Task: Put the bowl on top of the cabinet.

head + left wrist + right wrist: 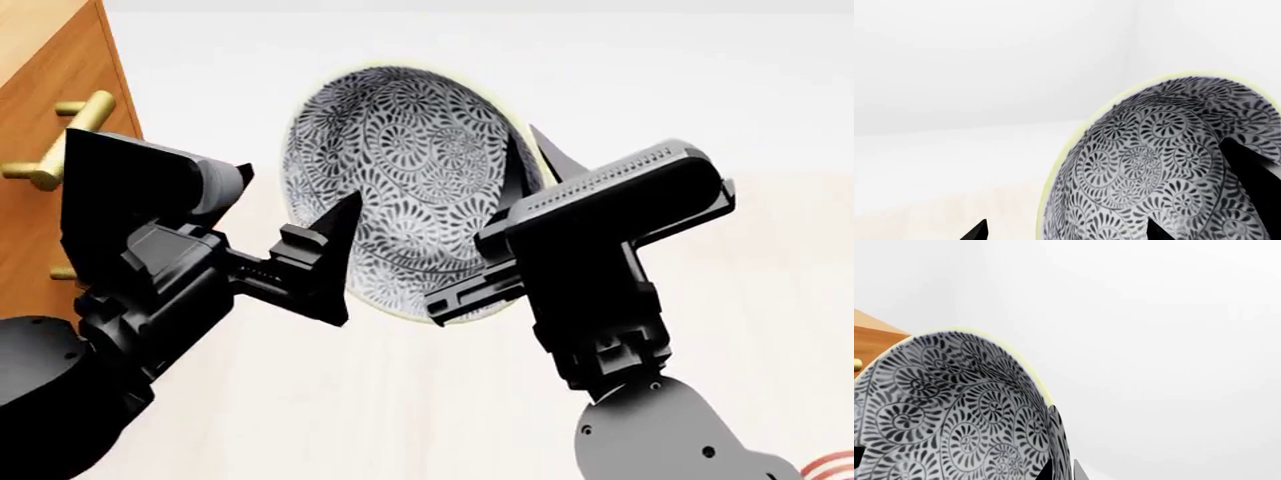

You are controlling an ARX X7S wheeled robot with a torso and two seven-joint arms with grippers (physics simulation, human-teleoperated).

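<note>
While both hands pinch the bowl (400, 170) at opposite rims, we judge it stiff, slippery, breakable; left hand (327, 262), right hand (514, 215).

Bare simulated room — blank white walls (1154, 315), pale floor (747, 300), wooden cabinet (54, 110).

1. The bowl (400, 150) looks like smooth glazed ceramic, densely patterned in grey-black.
2. The cabinet (54, 90) is orange-brown wood, smooth, with faint grain.
3. Its handles (60, 140) look like shiny brass.
4. Both tools (314, 265) (514, 215) appear matt black plastic.
</note>
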